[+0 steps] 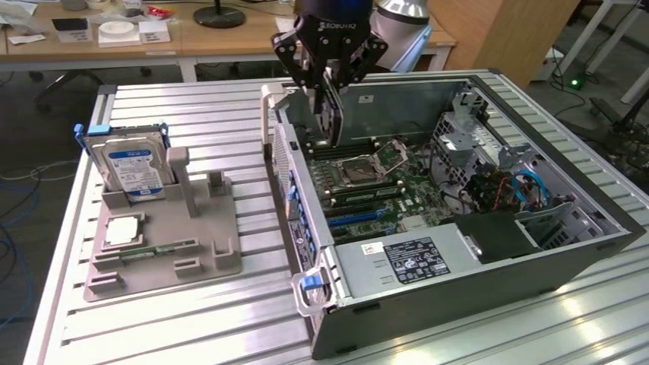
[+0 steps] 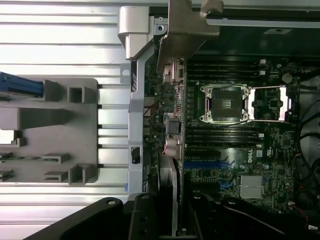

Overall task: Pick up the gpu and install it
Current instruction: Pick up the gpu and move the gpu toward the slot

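You are gripping the graphics card (image 1: 330, 122) on edge, with the fingers (image 1: 321, 84) closing on both of its faces and its metal bracket (image 2: 187, 30) sticking out beyond them. Below the fingers, the open computer case (image 1: 568, 190) is lying on the slatted surface (image 1: 203, 114), and the card is hanging over the motherboard (image 1: 375, 186) beside the processor socket (image 1: 370, 161). Well to the side of the fingers, a hard drive (image 1: 132, 167) is standing in a grey tray (image 1: 193, 228).

Dark gpu (image 1: 332, 115) — silver (blue-labelled) hard drive (image 1: 132, 163).
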Action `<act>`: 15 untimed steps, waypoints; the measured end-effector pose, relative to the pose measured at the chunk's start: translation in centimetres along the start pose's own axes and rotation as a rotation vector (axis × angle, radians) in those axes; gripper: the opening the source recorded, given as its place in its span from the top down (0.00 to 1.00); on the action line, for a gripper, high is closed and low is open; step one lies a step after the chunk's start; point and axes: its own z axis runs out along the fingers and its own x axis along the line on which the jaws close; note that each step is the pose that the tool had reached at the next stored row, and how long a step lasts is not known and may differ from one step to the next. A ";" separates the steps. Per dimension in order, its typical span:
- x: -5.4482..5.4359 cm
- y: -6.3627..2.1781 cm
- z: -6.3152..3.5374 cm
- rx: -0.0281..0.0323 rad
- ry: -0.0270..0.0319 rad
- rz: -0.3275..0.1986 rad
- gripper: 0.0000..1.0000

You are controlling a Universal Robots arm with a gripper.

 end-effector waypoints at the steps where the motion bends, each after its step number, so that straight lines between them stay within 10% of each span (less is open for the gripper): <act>1: -0.2 0.00 0.01 0.0001 0.0000 0.000 0.73; 15: -3.5 0.05 0.08 0.0000 0.0000 -0.003 0.73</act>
